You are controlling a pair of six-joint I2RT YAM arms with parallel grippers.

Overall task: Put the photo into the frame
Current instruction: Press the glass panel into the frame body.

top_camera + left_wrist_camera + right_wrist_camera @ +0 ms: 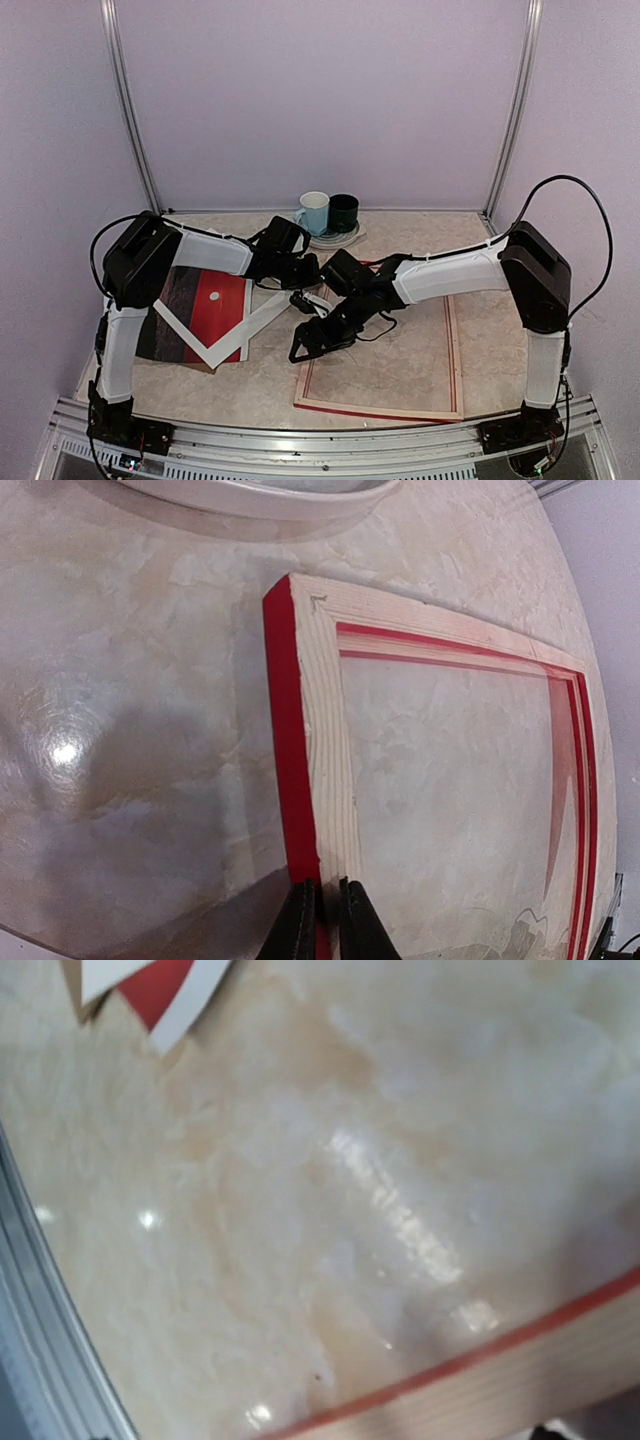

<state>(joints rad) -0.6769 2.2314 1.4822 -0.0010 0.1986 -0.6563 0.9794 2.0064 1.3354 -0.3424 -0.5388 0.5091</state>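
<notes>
Pale wood on top and red along its outer edge: that is the large thin rectangular picture frame (330, 740), lying back-up on the beige marble-look tabletop (250, 390). Nearest to me, the right gripper (305, 345) has its fingers spread wide over the frame's left rail; I cannot tell whether they touch it. Just beyond on the same rail, short of the far corner, the left gripper (326, 900) has its black fingers pinched almost together on the frame, red edge on one side of them and bare wood on the other. Left of both sets of fingers, outside the frame, lies the large rectangular red-sunset photo (225, 290), face up, with an angled white mat border (262, 318) across it. Beyond the left fingers, a pale blue mug (313, 213) and a dark green mug (343, 212) stand on a white plate (340, 240).
</notes>
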